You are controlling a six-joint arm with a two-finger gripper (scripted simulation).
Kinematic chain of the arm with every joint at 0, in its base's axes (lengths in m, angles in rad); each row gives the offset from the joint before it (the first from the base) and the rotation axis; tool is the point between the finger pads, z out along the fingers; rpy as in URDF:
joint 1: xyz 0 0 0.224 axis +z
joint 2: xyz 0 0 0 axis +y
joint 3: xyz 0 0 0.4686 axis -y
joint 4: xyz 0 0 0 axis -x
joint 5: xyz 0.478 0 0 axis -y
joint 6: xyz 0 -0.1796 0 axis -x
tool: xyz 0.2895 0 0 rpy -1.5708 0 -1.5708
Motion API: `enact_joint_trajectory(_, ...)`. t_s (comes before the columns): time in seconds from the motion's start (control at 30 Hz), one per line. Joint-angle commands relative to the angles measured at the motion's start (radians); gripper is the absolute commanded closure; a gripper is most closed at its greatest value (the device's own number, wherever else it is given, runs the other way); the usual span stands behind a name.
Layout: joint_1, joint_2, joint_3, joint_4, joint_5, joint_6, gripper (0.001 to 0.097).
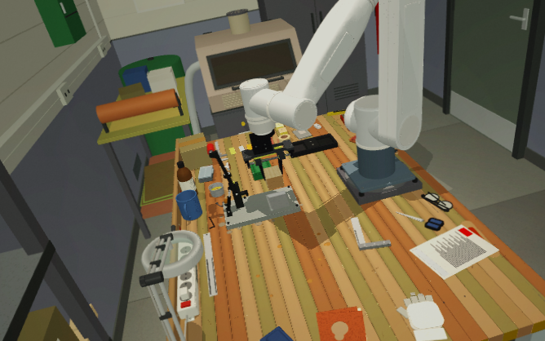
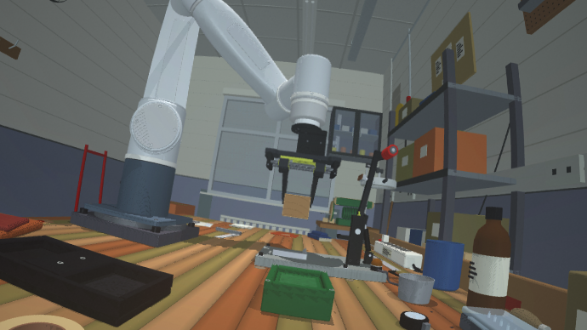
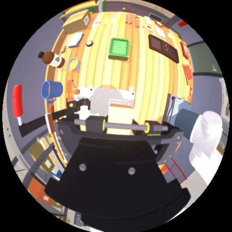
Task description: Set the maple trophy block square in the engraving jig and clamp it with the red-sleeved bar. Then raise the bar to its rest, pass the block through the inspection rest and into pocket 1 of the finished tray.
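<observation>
My gripper hangs well above the bench, above the engraving jig. The maple trophy block is clamped between its fingers and hangs clear of every surface. The engraving jig is a grey plate lying on the bench, and its seat is empty. The red-sleeved bar stands raised at the jig's left end, its red sleeve at the top. The green inspection rest and the black finished tray lie beyond the jig, apart from each other.
The robot's base stands on the bench to the right of the jig. A blue mug, a brown bottle and a small metal cup stand along the bench's left edge beside the bar. A cardboard box sits behind them.
</observation>
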Motion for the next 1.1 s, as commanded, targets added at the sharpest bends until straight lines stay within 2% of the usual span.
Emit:
enact_joint_trajectory(0.0, 0.0, -0.002, 0.002, 0.0, -0.005, 0.0, 0.0966)
enact_joint_trajectory(0.57, -0.035, -0.01, 0.012, 0.0, -0.021, 0.035, 0.0966)
enact_joint_trajectory(0.8, -0.14, 0.006, 0.026, 0.001, -0.021, 0.139, 0.0966)
enact_joint_trajectory(1.07, -0.328, 0.055, 0.075, 0.001, -0.02, 0.327, 0.0966)
